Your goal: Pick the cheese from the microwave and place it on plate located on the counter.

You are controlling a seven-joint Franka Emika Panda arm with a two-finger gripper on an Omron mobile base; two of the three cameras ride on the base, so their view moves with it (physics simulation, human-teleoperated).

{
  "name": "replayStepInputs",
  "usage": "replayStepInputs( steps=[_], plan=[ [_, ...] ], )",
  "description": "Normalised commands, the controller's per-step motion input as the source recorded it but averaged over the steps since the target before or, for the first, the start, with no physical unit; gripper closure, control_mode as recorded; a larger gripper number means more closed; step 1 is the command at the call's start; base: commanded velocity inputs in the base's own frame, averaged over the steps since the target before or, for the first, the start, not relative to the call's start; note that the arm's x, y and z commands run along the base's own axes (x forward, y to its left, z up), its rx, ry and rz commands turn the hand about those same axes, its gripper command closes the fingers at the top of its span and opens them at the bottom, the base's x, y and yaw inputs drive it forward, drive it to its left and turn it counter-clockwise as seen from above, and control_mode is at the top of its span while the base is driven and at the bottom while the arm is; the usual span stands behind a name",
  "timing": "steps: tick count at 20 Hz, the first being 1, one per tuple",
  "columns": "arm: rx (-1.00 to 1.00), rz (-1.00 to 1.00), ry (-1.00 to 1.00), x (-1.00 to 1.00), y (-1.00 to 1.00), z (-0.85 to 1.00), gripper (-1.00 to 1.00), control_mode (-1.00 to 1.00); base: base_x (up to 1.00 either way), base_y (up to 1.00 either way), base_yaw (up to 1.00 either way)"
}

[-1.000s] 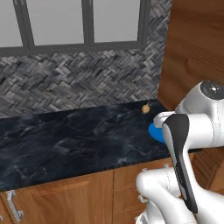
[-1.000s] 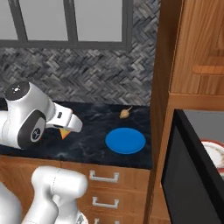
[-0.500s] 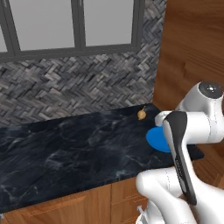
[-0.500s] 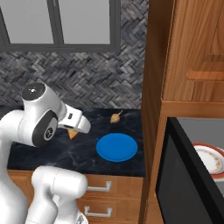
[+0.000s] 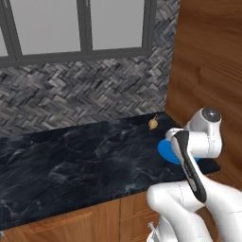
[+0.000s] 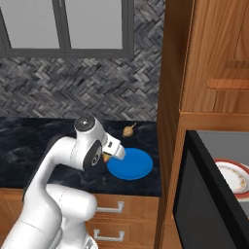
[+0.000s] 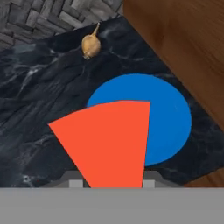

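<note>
Above the plate [image 7: 170, 118], the gripper [image 7: 111, 183] pinches the cheese [image 7: 107, 140].

— Behind? Herringbone grey tile backsplash [image 5: 85, 101], with dark-framed wall cabinets above, panes pale and flat grey.

— To the right? Tall wooden cabinet [image 6: 214, 63], warm brown grain. Below, wooden drawers [image 6: 124, 216] with silver handles [image 6: 111, 210]. Even, shadowless light throughout.
</note>
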Motion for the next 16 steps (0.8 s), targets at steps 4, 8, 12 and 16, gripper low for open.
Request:
replayStepInputs(
  steps=[4,8,12,16],
  plan=[
    [-0.01,-0.16,0.24,0.91,-0.18,-0.53,1.00,-1.00,0.00,0.00,0.00],
    [0.00,-0.10,0.26,0.69,-0.28,-0.16,1.00,-1.00,0.00,0.00,0.00],
    [0.00,0.00,0.19,0.70,-0.20,-0.27,1.00,-1.00,0.00,0.00,0.00],
    [0.00,0.00,0.12,0.52,-0.30,-0.38,1.00,-1.00,0.00,0.00,0.00]
  ],
)
